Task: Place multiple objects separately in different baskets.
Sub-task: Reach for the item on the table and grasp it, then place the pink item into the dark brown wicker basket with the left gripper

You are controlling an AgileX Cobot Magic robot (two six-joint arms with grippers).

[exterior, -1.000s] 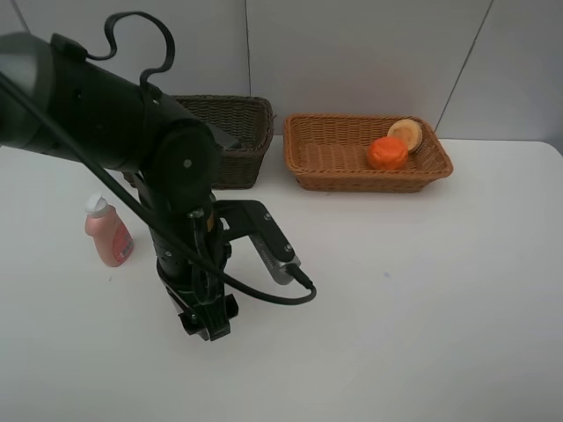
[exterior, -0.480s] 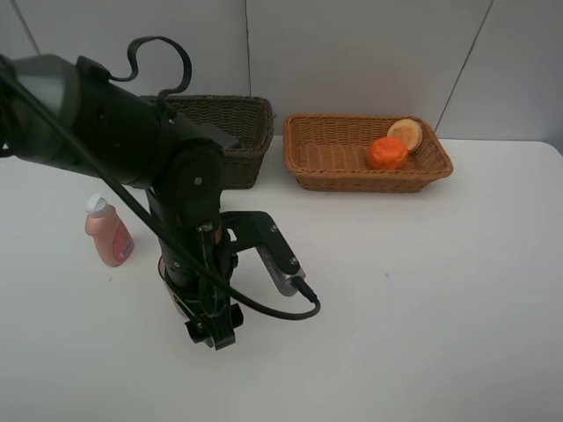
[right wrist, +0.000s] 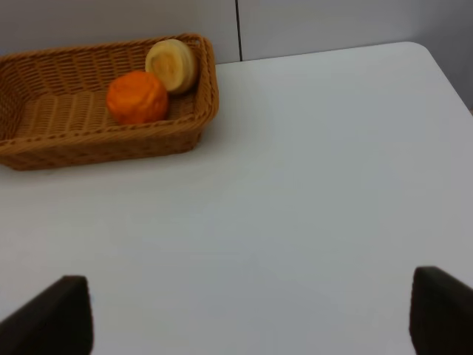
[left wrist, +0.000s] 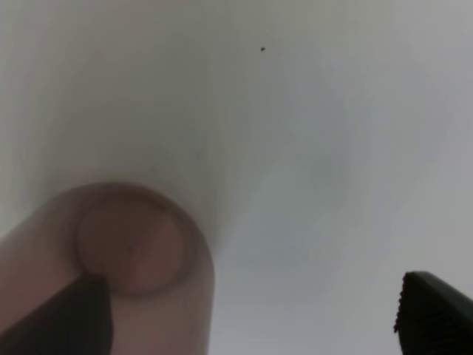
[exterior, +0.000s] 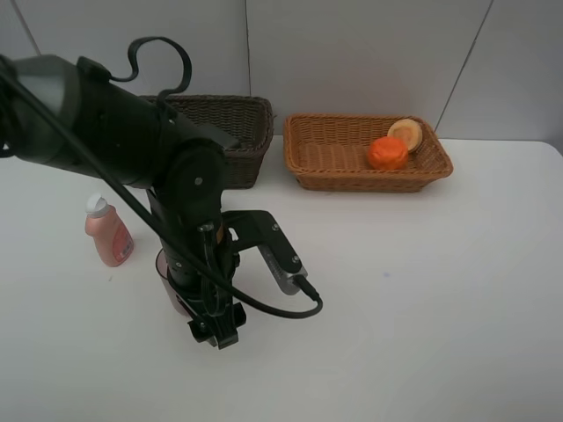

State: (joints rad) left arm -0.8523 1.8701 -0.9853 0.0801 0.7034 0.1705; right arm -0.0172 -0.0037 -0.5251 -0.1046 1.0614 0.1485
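Translucent mauve cup [left wrist: 133, 251] sits toward the front left corner of the counter [exterior: 422, 290], between the widely spread fingers [left wrist: 59, 318] of the left gripper [left wrist: 251, 296], close to one; right gripper [right wrist: 244, 318] hangs spread as well.
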